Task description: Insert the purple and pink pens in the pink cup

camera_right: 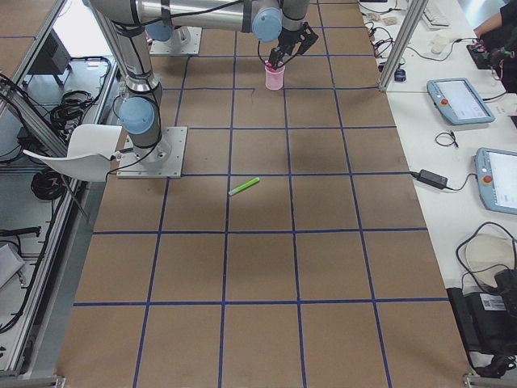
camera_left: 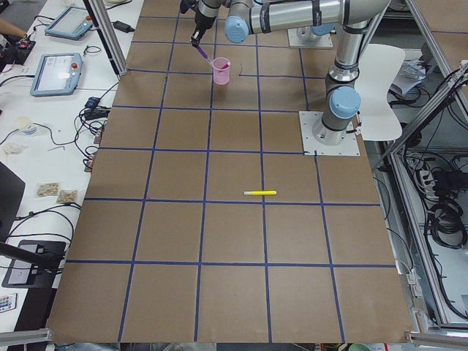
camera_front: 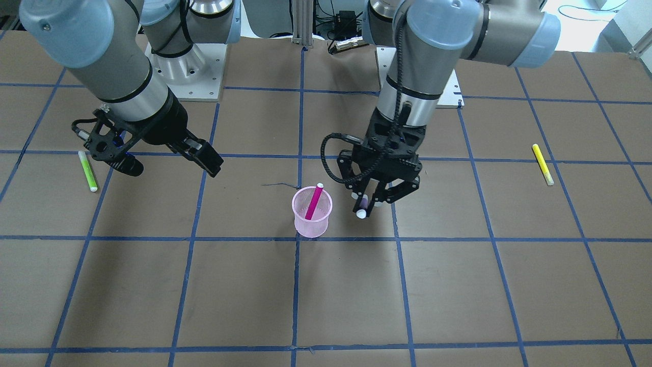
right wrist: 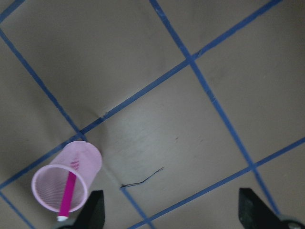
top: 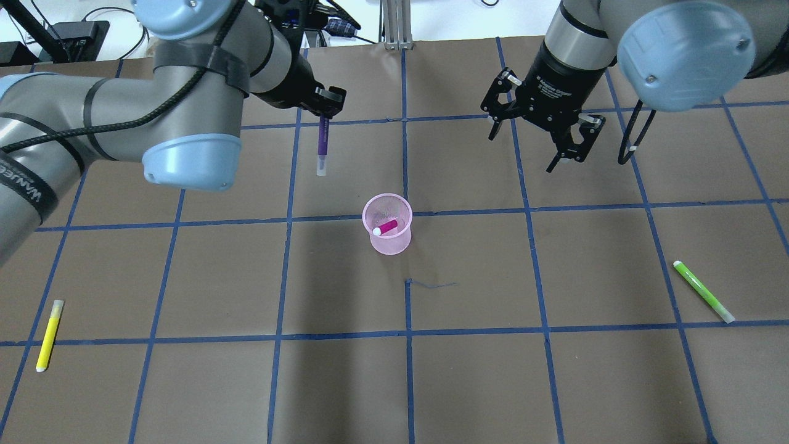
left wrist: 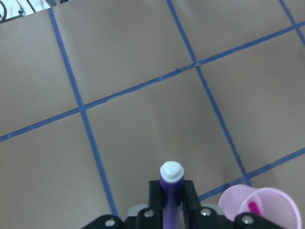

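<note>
**Purple pen in transit beside the pink cup; pink pen already lodged inside**

We find the left gripper (top: pixel 325 106) clamped on the upper end of the purple pen (top: pixel 322 145), which hangs vertically with its white end down. We judge this pose is chosen so the pen can drop straight through the mouth of the pink cup (top: pixel 394 245). The pen sits near the cup on the robot's left side, not yet over the rim. The pink pen (top: pixel 387 227) leans inside the cup against its wall, so half the task reads as done. The right gripper (camera_front: pixel 175 169) hangs empty with its fingers spread, well off to the cup's other side, presumably to leave the approach free.
</note>
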Robot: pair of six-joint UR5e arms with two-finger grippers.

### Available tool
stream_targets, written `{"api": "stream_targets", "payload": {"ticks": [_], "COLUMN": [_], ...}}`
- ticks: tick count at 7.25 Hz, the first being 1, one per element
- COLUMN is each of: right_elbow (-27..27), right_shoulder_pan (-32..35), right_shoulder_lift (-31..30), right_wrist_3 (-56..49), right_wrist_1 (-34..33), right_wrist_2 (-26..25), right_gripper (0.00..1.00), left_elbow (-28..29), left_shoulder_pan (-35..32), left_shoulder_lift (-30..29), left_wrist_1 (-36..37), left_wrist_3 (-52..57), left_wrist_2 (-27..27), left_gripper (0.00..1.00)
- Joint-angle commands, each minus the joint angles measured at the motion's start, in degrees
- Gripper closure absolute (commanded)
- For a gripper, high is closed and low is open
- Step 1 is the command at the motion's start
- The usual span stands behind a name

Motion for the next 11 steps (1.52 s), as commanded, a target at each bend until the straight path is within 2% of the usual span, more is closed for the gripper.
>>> {"api": "stream_targets", "payload": {"ticks": [1, 2, 4, 5, 7, 11], "right_elbow": [-0.74, -0.40, 0.22, -0.04, -0.22, 0.13], "right_shoulder_pan": [-0.39, -0.48, -0.31, -0.13, -0.13, -0.05], "right_shoulder_lift": [-0.48, -1.78, -2.76, -2.94, -3.03, -3.03], "right_wrist_3": [-15.06, -15.51, -20.84, -25.84, -26.77, -26.85], "right_wrist_1": [-0.70, -1.22, -2.72, -2.72, -2.72, -4.65], "right_wrist_2": [-4.94, -5.88, -7.55, -7.22, -6.86, -7.56], "right_gripper": [0.00, 0.00, 0.00, 0.00, 0.00, 0.00], "left_elbow": [-2.81, -5.45, -11.33, -11.62, -12.06, -12.06], "left_shoulder_pan": [-2.68, -2.68, -3.38, -3.47, -4.09, -6.73], "left_shoulder_lift": [1.71, 0.77, -0.29, -0.55, -1.25, -2.75], "left_wrist_1": [1.61, 4.31, 16.07, 17.34, 17.26, 17.26], "left_wrist_3": [-7.13, -7.94, -9.17, -11.09, -14.43, -14.10], "left_wrist_2": [0.59, 0.50, 0.50, 0.32, 0.15, 0.93], "left_gripper": [1.00, 1.00, 1.00, 1.00, 1.00, 1.00]}}
